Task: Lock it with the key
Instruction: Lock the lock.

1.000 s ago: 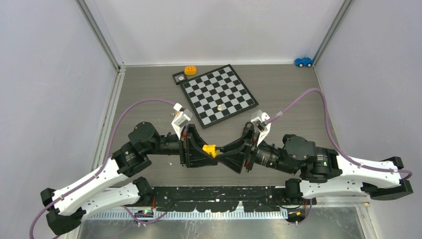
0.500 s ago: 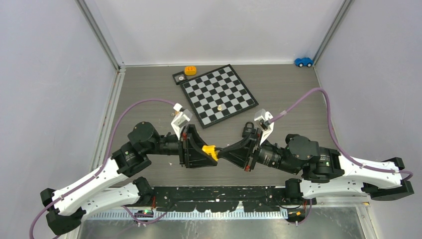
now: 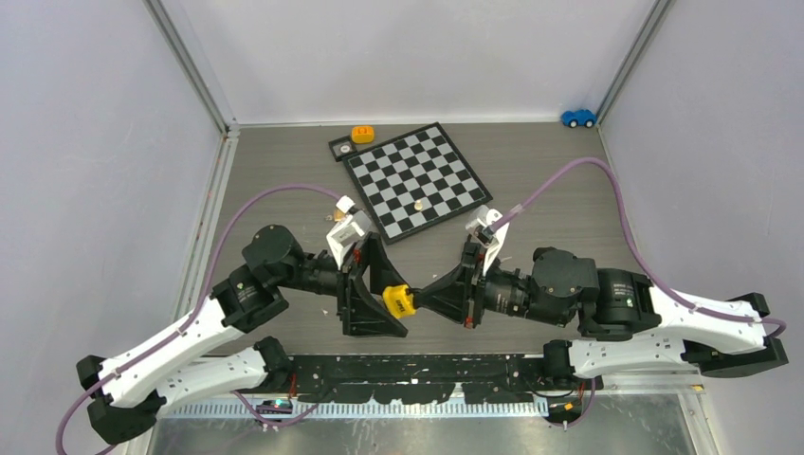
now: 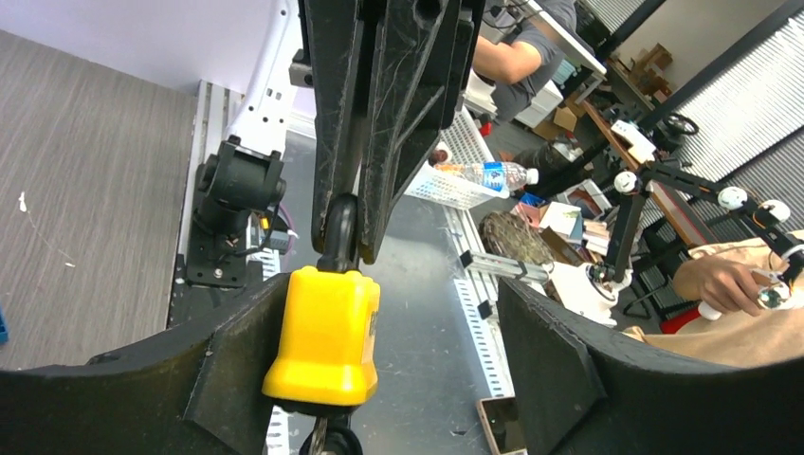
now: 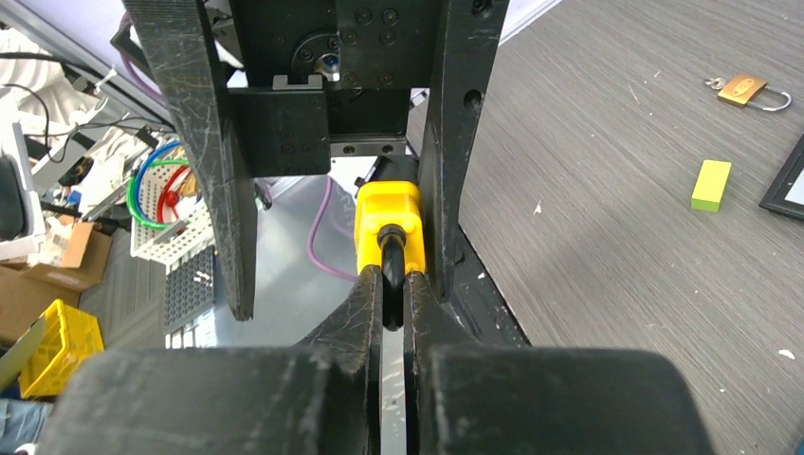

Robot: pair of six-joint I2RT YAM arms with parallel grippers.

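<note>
**Arms meet at the yellow padlock: right pinches the shackle, left is spread**

Top view: the left arm point(image 3: 180, 346) and right arm point(image 3: 683, 322) both reach inward from their bases. Elbows are out to the sides, forearms low and roughly level, wrists facing each other nose to nose. They meet at a yellow padlock point(image 3: 397, 301), held above the tabletop point(image 3: 569, 190) on the near side of the chessboard point(image 3: 417, 180).

Right end effector point(image 3: 420, 297): pressed together on the padlock's black shackle point(image 5: 391, 248). The right wrist view shows both fingers closed against the loop, with the yellow body just beyond them.

Left end effector point(image 3: 404, 305): spread wide, one finger point(image 4: 559, 370) on each side of the padlock body. The body sits close to one finger and well clear of the other. Whether it touches the near one cannot be told.

The key point(image 4: 316, 437): a thin silvery blade shows under the padlock's base in the left wrist view, with a dark ring-shaped head below it, mostly cropped by the frame edge.

A brass padlock point(image 5: 746, 91) and a green block point(image 5: 711, 184) lie on the tabletop, well apart from the yellow padlock.
</note>
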